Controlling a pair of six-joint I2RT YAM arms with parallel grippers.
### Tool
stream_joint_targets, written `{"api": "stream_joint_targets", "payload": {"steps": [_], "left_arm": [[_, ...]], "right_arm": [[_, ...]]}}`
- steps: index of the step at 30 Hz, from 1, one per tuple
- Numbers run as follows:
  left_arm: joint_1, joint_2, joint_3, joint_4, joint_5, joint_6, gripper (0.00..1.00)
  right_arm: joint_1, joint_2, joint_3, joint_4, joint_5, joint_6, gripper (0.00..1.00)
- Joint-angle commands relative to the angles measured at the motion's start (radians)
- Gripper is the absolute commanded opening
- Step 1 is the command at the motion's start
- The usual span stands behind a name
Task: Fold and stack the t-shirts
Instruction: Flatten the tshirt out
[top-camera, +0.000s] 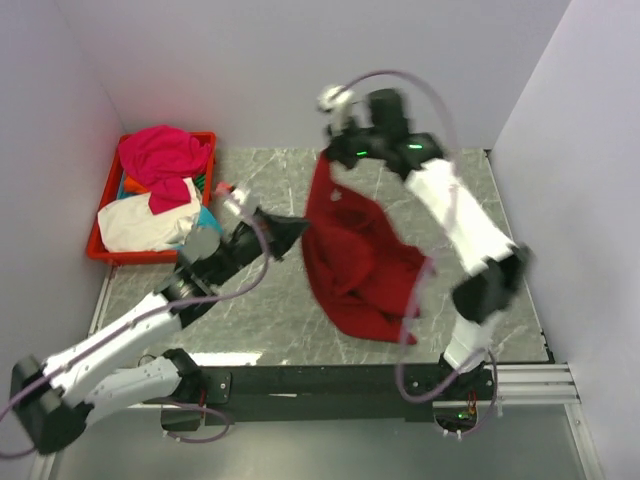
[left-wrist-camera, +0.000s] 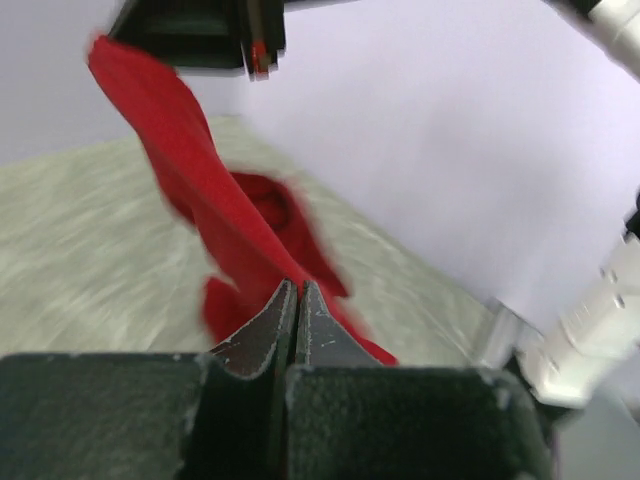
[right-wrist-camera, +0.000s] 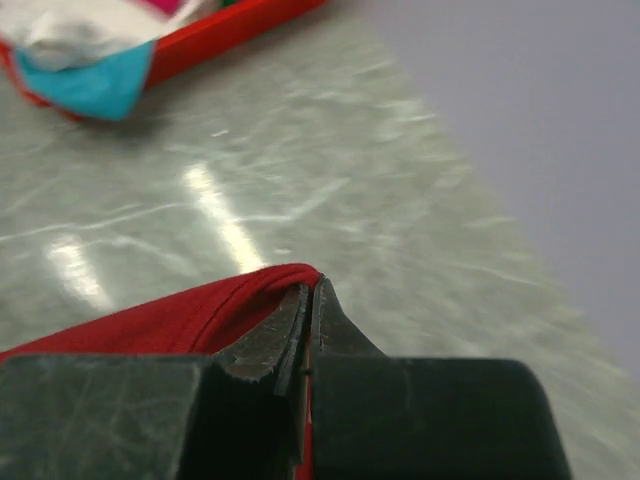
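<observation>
Top external, far left: red plastic crate at the back-left corner of the marbled worktop, heaped with loose shirts. Magenta t-shirt on top, spilling over the far rim; cream-white t-shirt bunched at the near end; slivers of an orange t-shirt and a cyan t-shirt among them. Just right of the crate: left hand, reaching in from the lower left, tips at the left edge of the dark red t-shirt. Centre to right of centre: that shirt strung up toward the back, top corner at the right hand, body widening downward into a crumpled mass on the worktop near the front edge, well apart from the crate.

Left wrist view: left hand clamped tight, no gap between the jaws, pinching the dark red t-shirt; cloth stretched up and left from the tips to the right hand, blurred at the top.

Right wrist view: upper left, corner of the crate with the cream-white t-shirt and cyan t-shirt hanging over its rim. Lower centre: right hand closed on a fold of the dark red t-shirt, cloth trailing off to the left, high above the glossy worktop.
</observation>
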Motion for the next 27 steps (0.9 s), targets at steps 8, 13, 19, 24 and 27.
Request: {"api": "stream_joint_targets", "payload": {"steps": [8, 13, 19, 24, 27], "left_arm": [[0.035, -0.438, -0.432, -0.325, -0.532, -0.475, 0.64], [0.038, -0.446, -0.357, -0.398, -0.549, -0.381, 0.79], [0.110, -0.111, -0.184, -0.299, -0.214, -0.155, 0.80], [0.262, 0.315, 0.120, -0.420, 0.005, -0.012, 0.71], [0.291, 0.463, 0.258, -0.527, -0.024, 0.046, 0.65]], "right_arm": [[0.149, 0.480, 0.372, -0.032, 0.080, 0.166, 0.55], [0.001, 0.209, -0.047, -0.054, -0.099, -0.001, 0.67], [-0.188, 0.106, -0.325, -0.192, -0.268, -0.205, 0.66], [-0.244, 0.142, -0.402, -0.214, -0.284, -0.246, 0.65], [-0.247, 0.174, -0.405, -0.209, -0.282, -0.223, 0.65]]}}
